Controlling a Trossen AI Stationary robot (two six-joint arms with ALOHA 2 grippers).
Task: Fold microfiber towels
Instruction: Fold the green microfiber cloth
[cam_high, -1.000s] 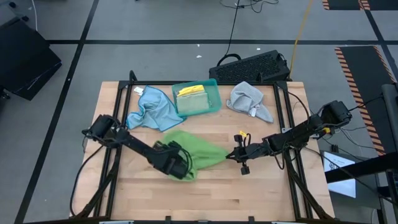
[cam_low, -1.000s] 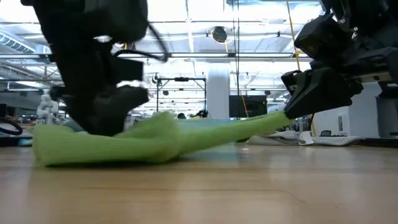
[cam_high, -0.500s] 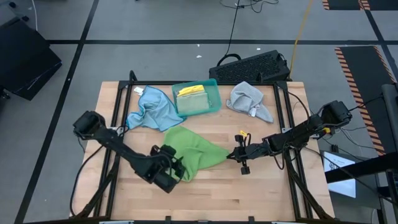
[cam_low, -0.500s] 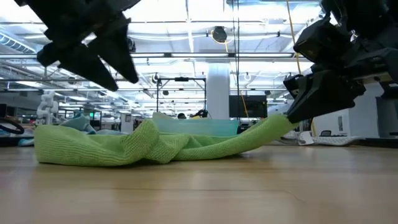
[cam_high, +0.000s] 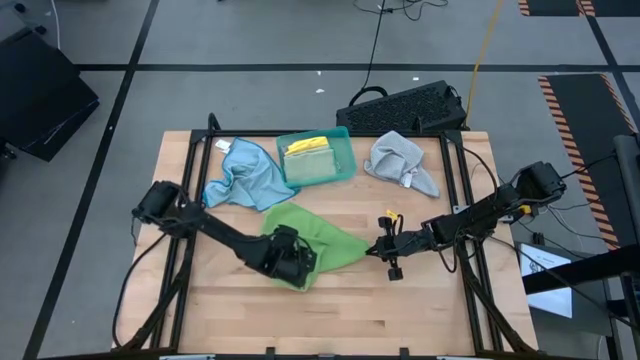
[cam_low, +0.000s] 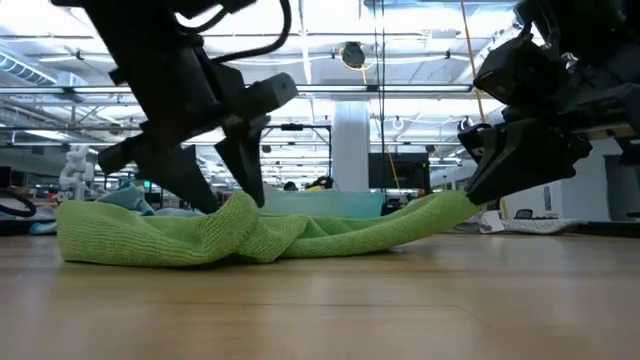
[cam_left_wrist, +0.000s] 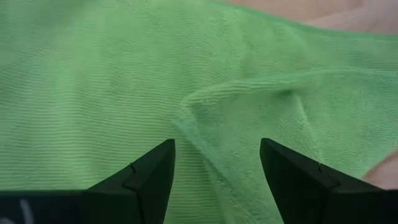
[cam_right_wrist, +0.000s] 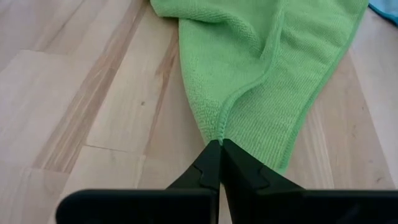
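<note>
A green microfiber towel lies crumpled in the middle of the table. My left gripper hangs open over its near left part. Its two fingers stand on either side of a raised fold; whether they touch it, I cannot tell. My right gripper is shut on the towel's right end. A light blue towel and a grey towel lie crumpled at the back. A yellow towel lies in the teal tray. My right gripper pinches the green towel's right tip, where the hemmed edge is folded onto itself, between its two shut fingers. The fingers come from the table's right, slanting down. That end is raised a little off the wood; the rest of the towel lies on the table.
The teal tray stands at the back middle, between the blue and grey towels. A black keyboard-like object lies beyond the far edge. A small yellow piece sits near my right arm. Bare wood runs along the near edge.
My left gripper rose off the green towel and swung toward the near left corner. It then came back down over the towel's raised fold with its wrist rolled. The towel's left part has spread out from the bunch it lay in. My right gripper has kept its hold.
</note>
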